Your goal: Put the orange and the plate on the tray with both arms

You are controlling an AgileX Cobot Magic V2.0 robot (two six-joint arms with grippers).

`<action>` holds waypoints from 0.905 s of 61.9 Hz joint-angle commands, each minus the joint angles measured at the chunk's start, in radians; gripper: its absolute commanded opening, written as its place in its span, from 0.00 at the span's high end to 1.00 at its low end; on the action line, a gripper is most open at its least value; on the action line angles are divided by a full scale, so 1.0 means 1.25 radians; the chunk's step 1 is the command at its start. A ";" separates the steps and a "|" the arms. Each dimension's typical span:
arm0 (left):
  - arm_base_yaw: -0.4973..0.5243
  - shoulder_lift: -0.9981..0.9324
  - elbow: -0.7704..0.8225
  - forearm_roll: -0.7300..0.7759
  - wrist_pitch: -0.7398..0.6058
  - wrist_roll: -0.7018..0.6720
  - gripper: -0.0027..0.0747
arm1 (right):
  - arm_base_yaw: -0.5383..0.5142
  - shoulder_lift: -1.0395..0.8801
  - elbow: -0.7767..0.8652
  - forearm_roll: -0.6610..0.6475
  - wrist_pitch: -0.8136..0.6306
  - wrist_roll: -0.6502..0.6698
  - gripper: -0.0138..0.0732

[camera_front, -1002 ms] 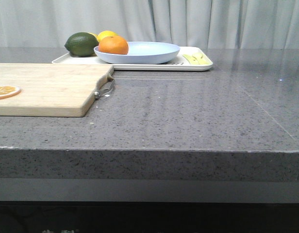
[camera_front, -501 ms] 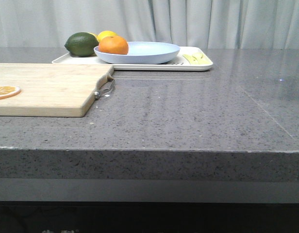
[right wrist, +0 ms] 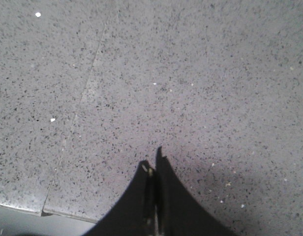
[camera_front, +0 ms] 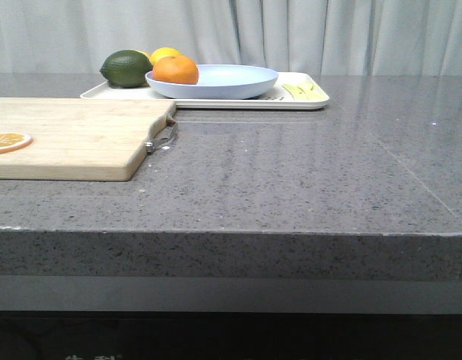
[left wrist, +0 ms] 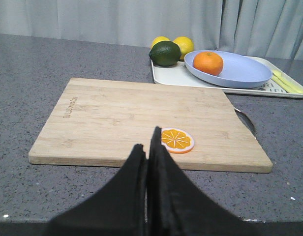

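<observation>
In the front view the tray (camera_front: pixel 291 103) lies in the upper middle of the frame, at the far side of the grey speckled surface (camera_front: pixel 291 180). The plate (camera_front: pixel 231 81) rests on the tray, and the orange (camera_front: pixel 175 70) sits in the plate at its left edge. Just left of the plate, also on the tray, is a dark green avocado (camera_front: pixel 126 67), with a yellow lemon (camera_front: pixel 164 53) showing behind the orange. At the tray's right end lie some pale yellow-green pieces (camera_front: pixel 304 91) (too small to identify). A wooden cutting board (camera_front: pixel 81 135) fills the left of the frame, nearer than the tray and apart from it, with a flat orange slice (camera_front: pixel 7 141) on it at the far left edge. Neither arm appears in this view.

The left wrist view shows the left claw (left wrist: pixel 148 147) at the bottom centre, its black fingers pressed together with nothing between them, above the near edge of the cutting board. The orange slice lies just beyond its tips, a little to the right. The tray, plate and orange are in the upper right of that frame, well apart from the claw.

The right wrist view shows the right claw (right wrist: pixel 152 164) at the bottom centre, likewise closed and empty, over bare speckled surface crossed by a thin seam (right wrist: pixel 87 83) in the left part of the frame.
</observation>
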 commanded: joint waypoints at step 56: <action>0.000 -0.012 -0.019 0.004 -0.067 -0.008 0.99 | -0.003 -0.492 0.293 0.001 -0.326 0.001 0.98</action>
